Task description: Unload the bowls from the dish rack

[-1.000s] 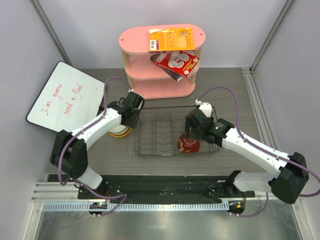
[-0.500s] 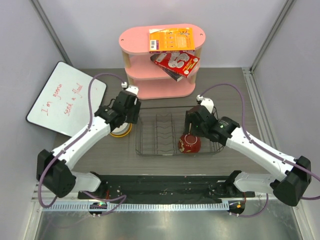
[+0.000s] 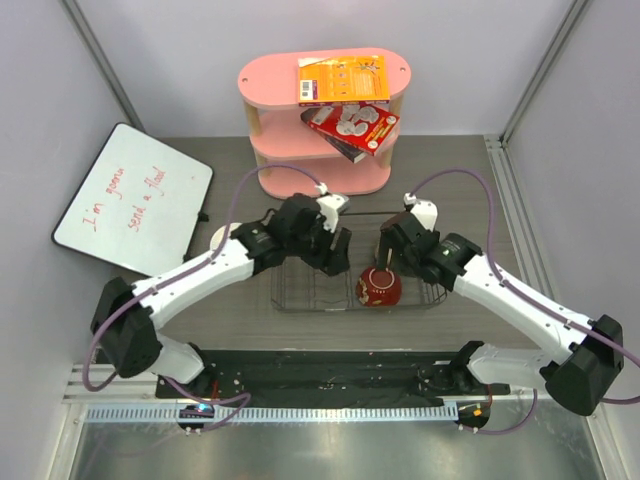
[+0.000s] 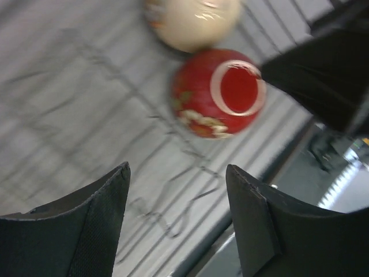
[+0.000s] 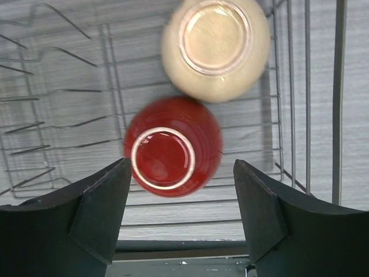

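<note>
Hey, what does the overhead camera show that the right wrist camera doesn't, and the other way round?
Only the overhead: the pink shelf, the whiteboard and the left arm. Only the right wrist: the beige bowl, upside down. Both: the dark red bowl, also upside down, in the black wire dish rack.
</note>
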Motion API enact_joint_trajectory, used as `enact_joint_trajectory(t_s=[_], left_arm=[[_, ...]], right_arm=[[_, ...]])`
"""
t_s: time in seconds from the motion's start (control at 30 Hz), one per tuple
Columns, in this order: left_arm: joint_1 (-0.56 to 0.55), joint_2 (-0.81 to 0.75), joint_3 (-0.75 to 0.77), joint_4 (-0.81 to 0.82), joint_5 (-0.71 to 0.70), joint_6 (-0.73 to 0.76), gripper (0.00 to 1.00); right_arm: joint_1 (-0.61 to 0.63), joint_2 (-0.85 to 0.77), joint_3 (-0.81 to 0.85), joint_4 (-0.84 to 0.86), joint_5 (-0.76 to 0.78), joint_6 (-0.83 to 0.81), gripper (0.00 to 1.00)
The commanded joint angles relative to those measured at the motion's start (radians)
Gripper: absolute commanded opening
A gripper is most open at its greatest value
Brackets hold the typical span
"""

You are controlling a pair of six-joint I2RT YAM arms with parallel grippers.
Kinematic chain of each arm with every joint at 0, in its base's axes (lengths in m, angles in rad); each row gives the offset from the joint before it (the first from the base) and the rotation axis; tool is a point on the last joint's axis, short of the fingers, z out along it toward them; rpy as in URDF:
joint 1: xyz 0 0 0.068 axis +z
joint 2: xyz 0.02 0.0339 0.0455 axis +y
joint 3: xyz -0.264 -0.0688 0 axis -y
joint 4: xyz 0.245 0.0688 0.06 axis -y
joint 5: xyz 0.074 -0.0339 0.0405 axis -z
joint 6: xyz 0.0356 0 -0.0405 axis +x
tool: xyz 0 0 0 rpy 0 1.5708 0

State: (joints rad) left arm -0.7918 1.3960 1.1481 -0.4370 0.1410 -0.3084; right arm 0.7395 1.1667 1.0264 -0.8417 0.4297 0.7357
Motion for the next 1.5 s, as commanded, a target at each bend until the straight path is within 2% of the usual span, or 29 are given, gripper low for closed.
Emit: enact_joint_trajectory(t_s=[0.0, 0.13, 0.3, 0.4, 0.5, 0.67, 0.73, 0.87, 1.1, 1.3, 1.47], left_arm=[[-0.066, 0.099, 0.1, 0.081, 0.149, -0.032, 0.69], [-0.09, 0.167, 0.133, 0.109, 0.17, -0.064, 0.72], [-0.09, 0.225, 0.052, 0.228, 0.23, -0.112, 0.75], [-0.092, 0.264, 0.053, 0.254, 0.207, -0.135, 0.77], [-0.09, 0.32, 0.108, 0.224, 0.184, -0.136, 0.77], [-0.083, 0.399, 0.208, 0.213, 0.167, -0.138, 0.79], [-0.069, 0.42, 0.231, 0.24, 0.18, -0.165, 0.8], [0.003, 0.465, 0.228, 0.302, 0.294, -0.254, 0.82], [0.031, 0.491, 0.214, 0.267, 0.227, -0.202, 0.84], [0.039, 0.597, 0.283, 0.279, 0.324, -0.219, 0.82], [0.039, 0.623, 0.257, 0.345, 0.315, -0.255, 0.82]], right_arm=[[-0.032, -0.045, -0.041, -0.008, 0.003, 0.047, 0.77], [-0.035, -0.059, -0.083, -0.008, -0.029, 0.085, 0.77], [-0.037, -0.139, -0.114, -0.005, -0.016, 0.116, 0.77], [-0.037, -0.183, -0.137, 0.015, -0.035, 0.105, 0.76], [-0.037, -0.173, -0.143, -0.002, -0.034, 0.111, 0.76], [-0.037, -0.216, -0.129, -0.013, 0.058, 0.129, 0.75], [-0.038, -0.216, -0.109, -0.013, 0.076, 0.104, 0.75], [-0.049, -0.176, -0.089, -0.014, 0.08, 0.057, 0.75], [-0.054, -0.156, -0.147, 0.021, 0.063, 0.073, 0.75], [-0.077, -0.133, -0.144, 0.072, 0.104, 0.022, 0.71], [-0.118, -0.053, -0.123, 0.099, 0.104, -0.022, 0.73]])
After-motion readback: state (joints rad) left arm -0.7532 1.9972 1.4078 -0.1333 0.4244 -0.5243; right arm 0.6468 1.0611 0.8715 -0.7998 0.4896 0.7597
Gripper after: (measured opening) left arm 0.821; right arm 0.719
